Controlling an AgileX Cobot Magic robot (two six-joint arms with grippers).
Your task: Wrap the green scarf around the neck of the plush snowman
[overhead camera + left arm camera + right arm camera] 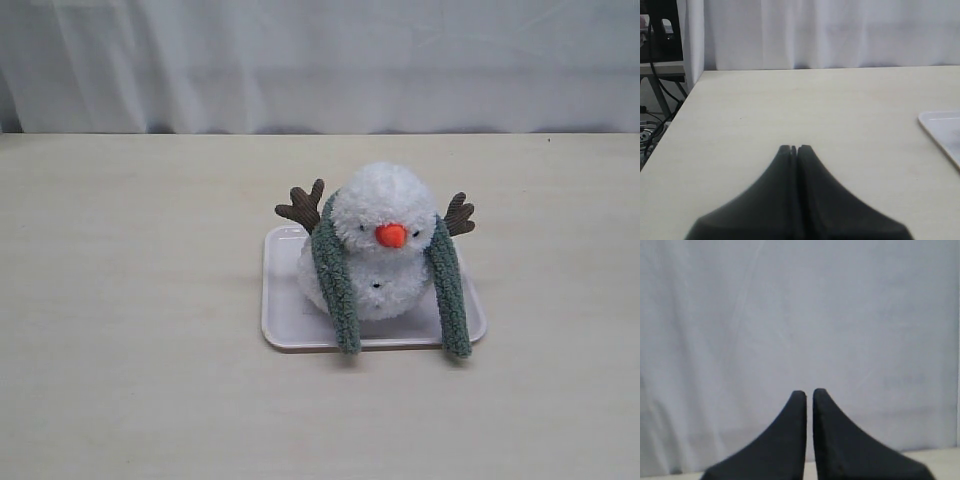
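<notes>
The left gripper (793,148) is pressed closed, the right gripper (809,392) closed but for a slit, both empty and clear of the tray (275,320). Best pinch one tail of the green scarf (335,275) near its end and cross it low along the snowman's neck (375,262) without tipping the plush snowman (385,205), which sits on the tray. Both tails run from behind its head to the tray's front edge, ends pointing past it.

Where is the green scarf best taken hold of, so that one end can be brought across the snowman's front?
Judging by its pose, grip the green scarf near its loose end on the exterior view's right, with the right tool coming down from above and closing across the narrow strip. That end lies free over the front rim of the tray, clear of the plush snowman.
</notes>
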